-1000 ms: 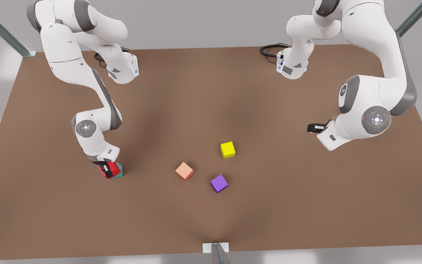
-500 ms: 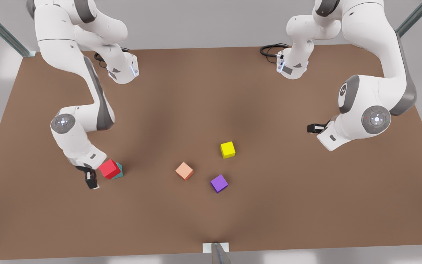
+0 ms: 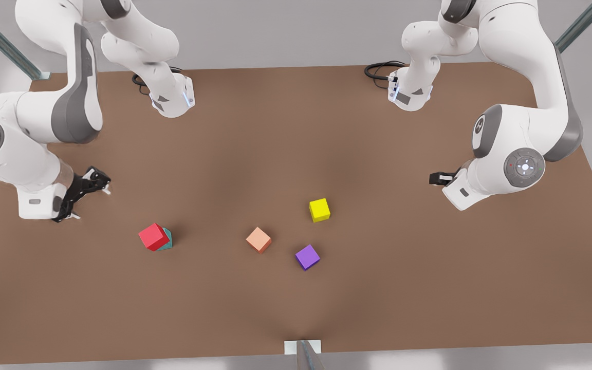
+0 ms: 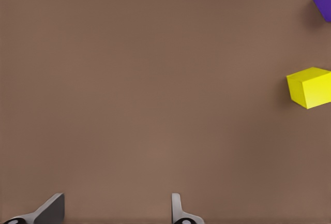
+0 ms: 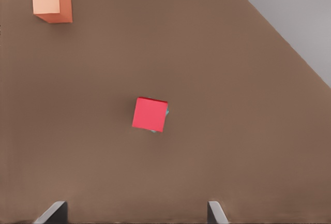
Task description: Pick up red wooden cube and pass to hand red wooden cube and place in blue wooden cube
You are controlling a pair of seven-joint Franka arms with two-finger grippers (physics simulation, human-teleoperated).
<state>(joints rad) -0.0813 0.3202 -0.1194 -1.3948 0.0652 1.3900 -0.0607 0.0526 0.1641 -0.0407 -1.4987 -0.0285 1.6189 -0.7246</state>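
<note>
The red wooden cube [image 3: 152, 236] [image 5: 150, 114] rests on top of the blue wooden cube [image 3: 168, 239], slightly askew, at the front view's left. Only a teal sliver of the blue cube [image 5: 167, 112] peeks out from under it in the right wrist view. My right gripper [image 3: 82, 198] [image 5: 134, 219] hangs open and empty, above the table and off to the front view's left of the stack, apart from it. My left gripper [image 3: 437, 178] [image 4: 114, 218] waits open at the front view's right, with nothing between its fingers.
A salmon-orange cube [image 3: 258, 239] [image 5: 50, 3], a yellow cube [image 3: 319, 209] [image 4: 310, 87] and a purple cube [image 3: 307, 256] [image 4: 323, 1] lie mid-table. Both arm bases stand at the far edge of the brown table [image 3: 296, 128].
My right gripper opened and let go of the red cube on the blue cube, then rose and drew back toward the front view's left. The left arm barely moved.
</note>
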